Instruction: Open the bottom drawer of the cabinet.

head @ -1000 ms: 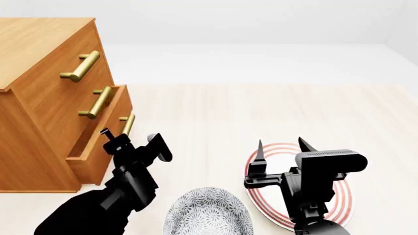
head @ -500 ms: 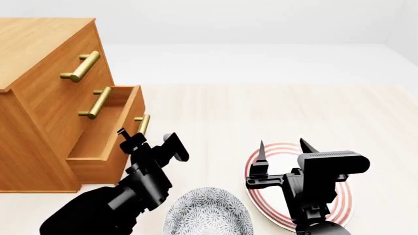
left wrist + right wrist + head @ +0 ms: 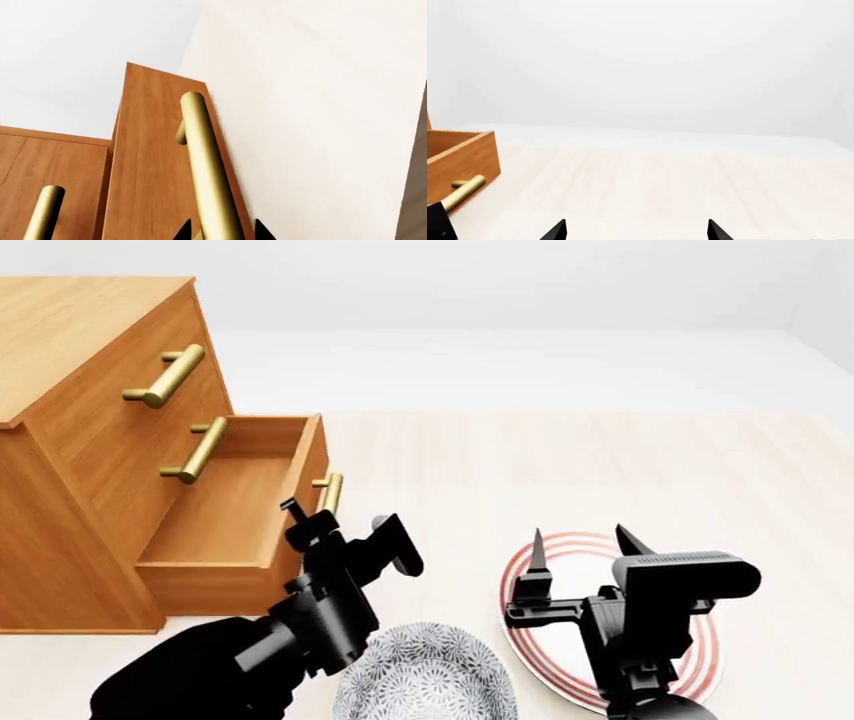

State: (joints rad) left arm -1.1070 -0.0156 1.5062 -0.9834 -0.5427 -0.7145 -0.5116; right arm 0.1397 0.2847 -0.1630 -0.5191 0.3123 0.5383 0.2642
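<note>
Left gripper (image 3: 320, 512) clamped on handle (image 3: 328, 493), has pulled bottom drawer (image 3: 227, 510) further out vs 1 s ago; nearly fully open.

bottom drawer (image 3: 227, 515) pulled out of cabinet (image 3: 80, 440) | left hand (image 3: 327, 525) at its handle (image 3: 326, 494)

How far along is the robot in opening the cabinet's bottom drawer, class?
Done: the bottom drawer already stands well out of the cabinet, its bare inside showing, while the two drawers above sit shut. In hand: the left gripper is at the drawer's brass handle, fingertips either side of the bar. Left: perhaps a little more pull, then release. The right gripper hangs open over a striped plate.
</note>
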